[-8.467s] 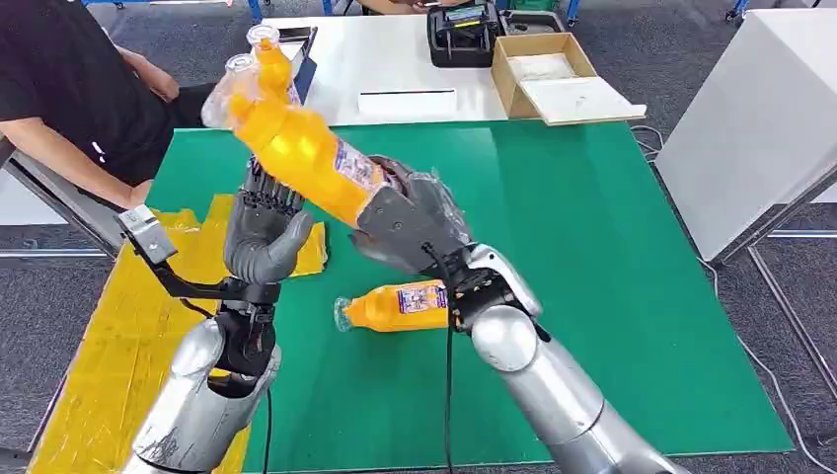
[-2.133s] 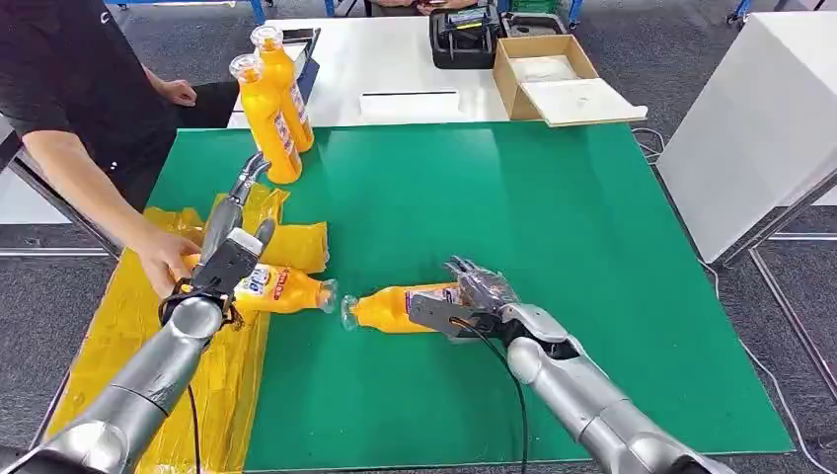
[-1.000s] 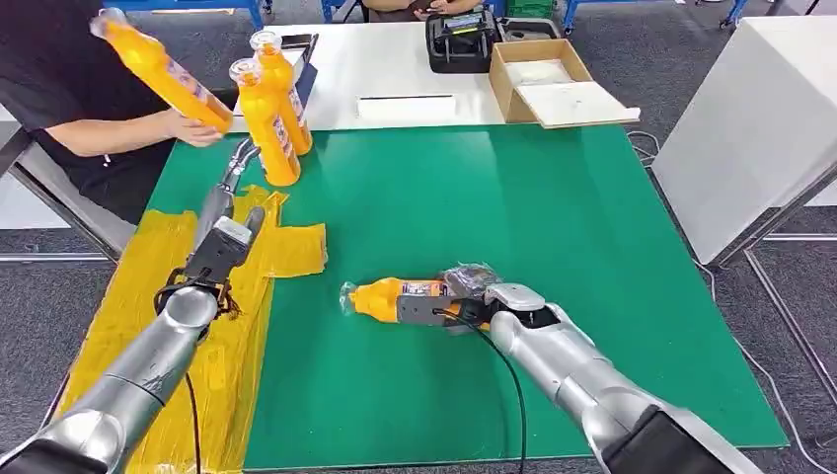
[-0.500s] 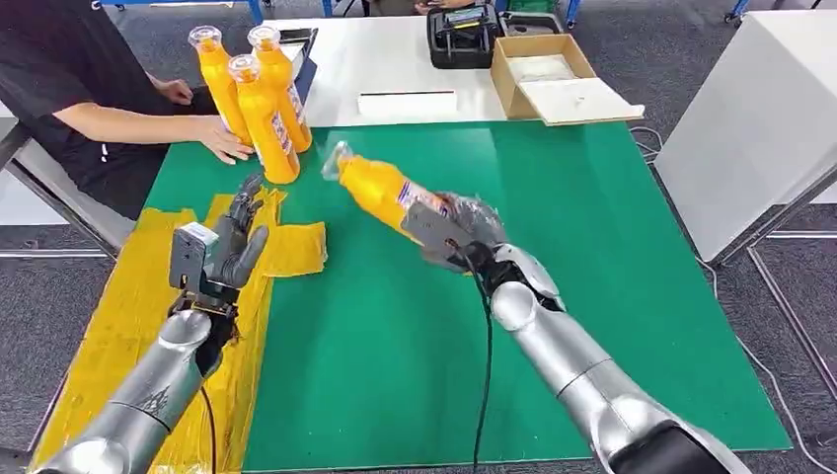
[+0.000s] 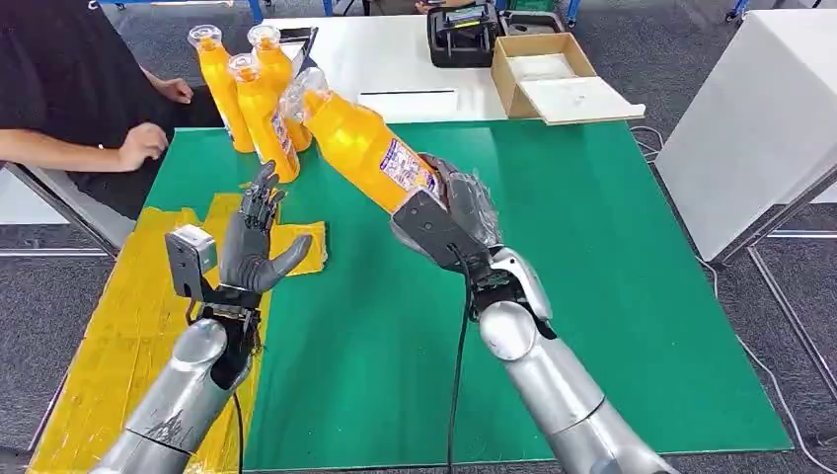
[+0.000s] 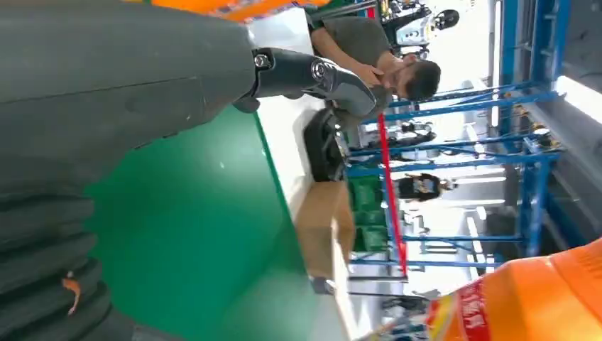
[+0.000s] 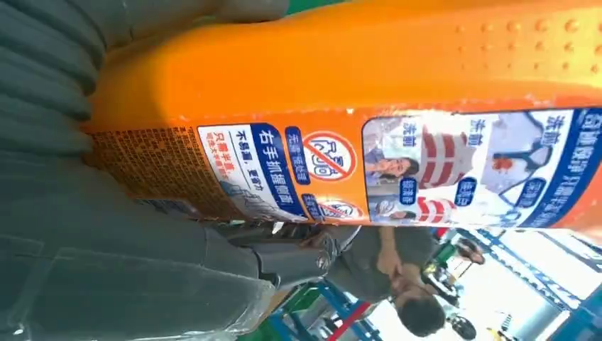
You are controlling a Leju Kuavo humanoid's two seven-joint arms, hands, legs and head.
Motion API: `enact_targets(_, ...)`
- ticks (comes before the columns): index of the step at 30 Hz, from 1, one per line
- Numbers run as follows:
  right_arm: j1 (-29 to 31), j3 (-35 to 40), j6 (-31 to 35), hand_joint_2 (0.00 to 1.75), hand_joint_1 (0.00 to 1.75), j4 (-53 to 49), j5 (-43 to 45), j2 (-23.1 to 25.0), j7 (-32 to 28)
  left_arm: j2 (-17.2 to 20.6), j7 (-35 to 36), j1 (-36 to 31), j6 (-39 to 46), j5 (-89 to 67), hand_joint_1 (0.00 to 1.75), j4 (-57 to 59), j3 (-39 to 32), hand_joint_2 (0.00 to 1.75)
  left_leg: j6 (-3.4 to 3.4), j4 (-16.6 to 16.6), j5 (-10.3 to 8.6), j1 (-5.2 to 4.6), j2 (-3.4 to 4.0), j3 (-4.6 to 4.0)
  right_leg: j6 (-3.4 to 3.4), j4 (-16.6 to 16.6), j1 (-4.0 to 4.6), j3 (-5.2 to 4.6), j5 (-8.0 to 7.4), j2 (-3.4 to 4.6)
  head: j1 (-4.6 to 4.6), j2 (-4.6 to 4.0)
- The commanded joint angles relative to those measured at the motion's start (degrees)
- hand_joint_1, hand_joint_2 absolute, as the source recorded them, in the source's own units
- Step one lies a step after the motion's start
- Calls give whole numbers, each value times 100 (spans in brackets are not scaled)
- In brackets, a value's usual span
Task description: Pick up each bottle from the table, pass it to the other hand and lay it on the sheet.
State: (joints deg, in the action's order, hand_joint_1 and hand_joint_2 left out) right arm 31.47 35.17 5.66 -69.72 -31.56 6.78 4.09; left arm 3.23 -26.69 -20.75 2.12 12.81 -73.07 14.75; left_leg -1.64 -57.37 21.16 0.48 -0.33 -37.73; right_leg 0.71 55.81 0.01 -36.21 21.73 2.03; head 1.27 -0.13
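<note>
- The robot's right hand is wrapped around the bottom end of an orange bottle, holding it up in the air, tilted, cap end pointing away toward the far left of the green surface.
- The left hand is raised beside it with its fingers spread and nothing in them. It's near the bottle but not touching.
- The yellow sheet lies along the left edge of the surface, under and behind the left arm.
- Handling guess: the bottle looks like full plastic, so fairly heavy and stiff, with smooth, probably slippery sides. The dimpled band in the right wrist view might give a bit more bite.
- Best place for the left hand is probably the bare middle of the body above the right hand's grip, not the narrow neck, since a full bottle would swing from there.
- The label is blue, white and red with Chinese text, a round crossed-out symbol and little pictures. It's too fiddly to name a brand for sure.
- Three more orange bottles stand together at the far left corner, near a person's hand.
</note>
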Motion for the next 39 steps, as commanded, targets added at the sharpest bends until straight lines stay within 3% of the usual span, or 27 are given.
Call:
enact_targets(1, 114, 411, -27, 175, 175, 144, 232, 154, -16, -225, 248, 244, -145, 415, 0, -778, 184, 175, 7, -3, 7, 0, -1, 9, -2, 2, 1, 11, 8, -13, -4, 0)
enact_targets(38, 108, 418, -22, 175, 175, 137, 253, 124, -28, -223, 294, 232, -175, 493, 0, -772, 221, 175, 10, -2, 12, -7, -7, 26, -4, 4, -4, 28, 16, -26, -2, 0)
enact_targets(39, 187, 892, -559, 175, 175, 665, 41, 266, 102, -289, 1768, -251, -1948, 2981, 0, -496, 605, 175, 10, -1, 10, -6, -7, 23, -4, 4, -4, 25, 15, -24, -2, 0)
